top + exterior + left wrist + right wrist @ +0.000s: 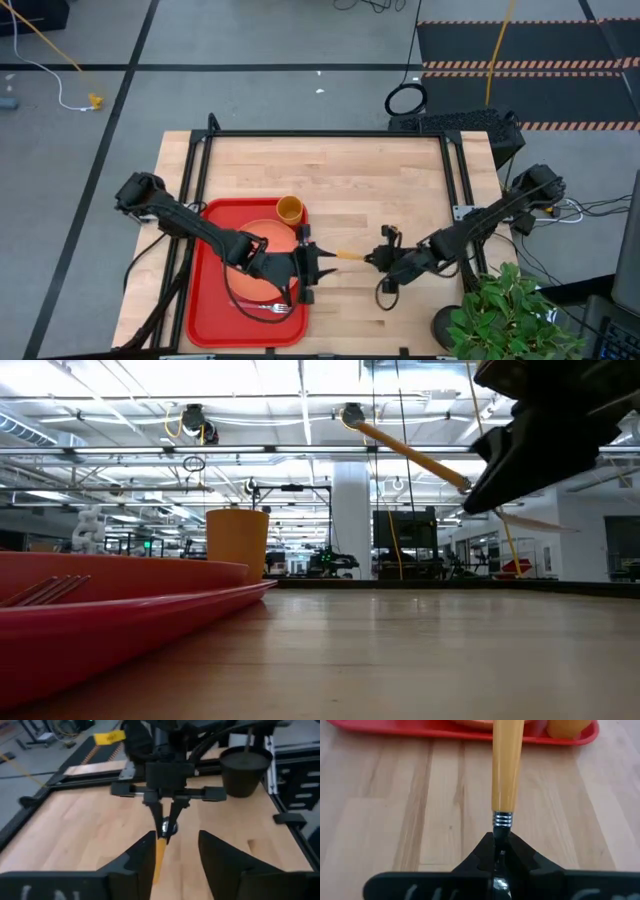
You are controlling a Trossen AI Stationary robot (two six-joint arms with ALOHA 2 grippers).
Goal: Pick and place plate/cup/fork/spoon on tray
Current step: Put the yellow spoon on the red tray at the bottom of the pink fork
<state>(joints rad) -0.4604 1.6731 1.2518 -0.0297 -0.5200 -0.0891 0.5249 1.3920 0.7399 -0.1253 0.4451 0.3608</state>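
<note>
The red tray (pixel 205 300) lies at the table's near left. On it rest the salmon plate (pixel 262 240), partly under my left arm, the yellow-orange cup (pixel 290 210) upright at its far right corner, and the fork (pixel 280 308) near its front edge. My right gripper (pixel 370 257) is shut on the orange-handled spoon (pixel 348 255) just right of the tray. My left gripper (pixel 322 265) is open at the tray's right edge, facing it. The spoon handle's free end (pixel 159 865) is still short of the left fingers, below them. My left gripper is open above and short of the handle's free end (pixel 158 870) and touches nothing. My right gripper pinches the spoon's metal end, just behind the ringed neck (pixel 502 822), between its two fingers. The fingers come from the table's right and lie along the spoon. The orange handle (pixel 507 770) sticks out toward the tray. The spoon is lifted clear of the table (pixel 410 452).
A potted plant (pixel 505 310) stands at the near right corner. Black frame rails (pixel 455 180) run along the table's sides and far edge. Bare wood (pixel 340 170) lies beyond the grippers.
</note>
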